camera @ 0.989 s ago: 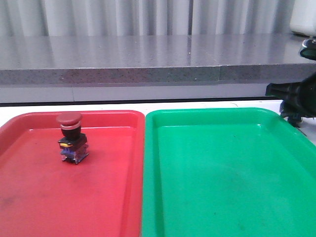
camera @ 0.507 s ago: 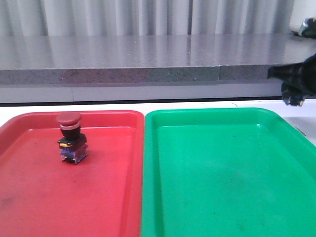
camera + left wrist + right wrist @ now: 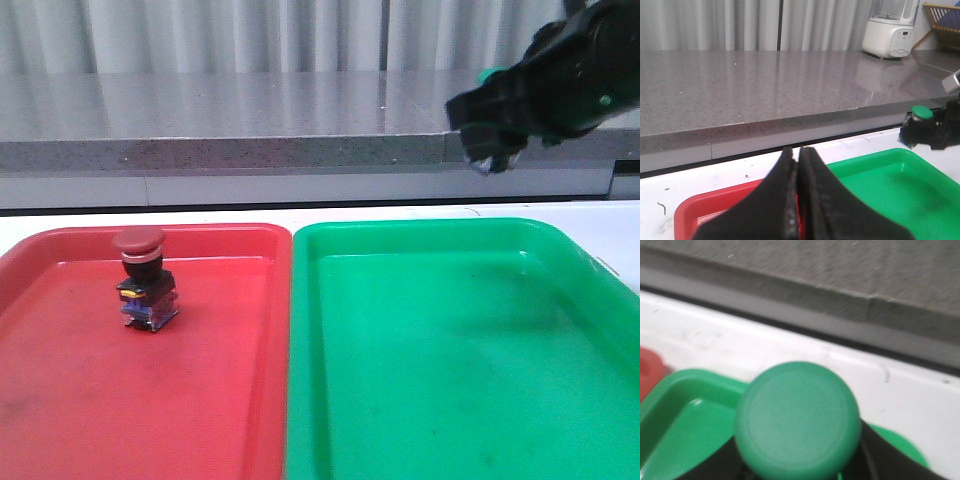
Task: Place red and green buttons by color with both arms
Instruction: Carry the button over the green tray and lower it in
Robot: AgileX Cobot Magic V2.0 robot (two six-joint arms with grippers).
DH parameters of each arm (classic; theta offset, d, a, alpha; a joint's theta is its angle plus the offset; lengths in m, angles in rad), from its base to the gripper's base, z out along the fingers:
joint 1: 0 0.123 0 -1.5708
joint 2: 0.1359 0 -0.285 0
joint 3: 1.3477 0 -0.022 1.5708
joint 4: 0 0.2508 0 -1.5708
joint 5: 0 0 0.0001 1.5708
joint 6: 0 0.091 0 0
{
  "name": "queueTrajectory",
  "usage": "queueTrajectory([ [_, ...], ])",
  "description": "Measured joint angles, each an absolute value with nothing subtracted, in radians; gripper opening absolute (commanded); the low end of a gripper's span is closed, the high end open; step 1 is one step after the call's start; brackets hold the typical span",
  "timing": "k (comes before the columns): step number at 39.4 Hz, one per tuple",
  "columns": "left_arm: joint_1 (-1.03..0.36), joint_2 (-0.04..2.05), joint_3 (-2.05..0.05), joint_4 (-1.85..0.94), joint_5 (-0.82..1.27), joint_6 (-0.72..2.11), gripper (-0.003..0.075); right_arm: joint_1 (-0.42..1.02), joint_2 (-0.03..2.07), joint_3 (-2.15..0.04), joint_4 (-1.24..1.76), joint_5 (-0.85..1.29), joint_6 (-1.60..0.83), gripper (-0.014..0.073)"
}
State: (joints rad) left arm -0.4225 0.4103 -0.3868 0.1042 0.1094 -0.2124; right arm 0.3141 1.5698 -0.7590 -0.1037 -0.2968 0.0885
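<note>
- red button point(image 3: 143, 283) stands upright in the red tray point(image 3: 60, 400), toward its far left part, nothing touching it. That half looks done.
- green button point(image 3: 797, 421) is not down yet. It is gripped in the right claw point(image 3: 487, 148), held in the air above the far right corner of the green tray point(image 3: 450, 350).
- right claw: clenched on the green button. Right wrist view shows the green cap filling the lower middle, dark fingers either side of it; the left wrist view shows the cap point(image 3: 921, 112) poking up from the claw at the far right.
- green tray shows no button in it in the front view.
- left claw point(image 3: 799, 165): clenched, jaws pressed together with nothing between them, hanging above the near side of the red tray. It holds nothing.
- white worktop point(image 3: 200, 215) shows as a strip behind the trays, grey counter point(image 3: 250, 120) beyond.
- Progress, my call: roughly half or a bit past it. Red sorted, green picked and carried toward its tray.
- Left to do: lower the green button into the green tray, release, pull the arm clear.
</note>
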Motion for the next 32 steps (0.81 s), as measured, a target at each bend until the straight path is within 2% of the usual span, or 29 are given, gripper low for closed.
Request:
queueTrajectory([
  [4, -0.423, 0.41, -0.387, 0.104, 0.109, -0.212, -0.002, 0.368, 1.57, -0.659, -0.096, -0.385, 0.088, 0.0191],
  [12, -0.423, 0.41, -0.387, 0.104, 0.109, -0.212, -0.002, 0.378, 1.595, -0.516, -0.033, -0.564, 0.086, 0.0191],
  [21, -0.423, 0.41, -0.387, 0.104, 0.109, -0.212, -0.002, 0.384, 1.702, -0.496, -0.025, -0.666, 0.104, 0.0195],
  [32, -0.423, 0.41, -0.387, 0.104, 0.109, -0.212, -0.002, 0.388, 1.749, -0.491, -0.035, -0.674, 0.145, 0.0195],
])
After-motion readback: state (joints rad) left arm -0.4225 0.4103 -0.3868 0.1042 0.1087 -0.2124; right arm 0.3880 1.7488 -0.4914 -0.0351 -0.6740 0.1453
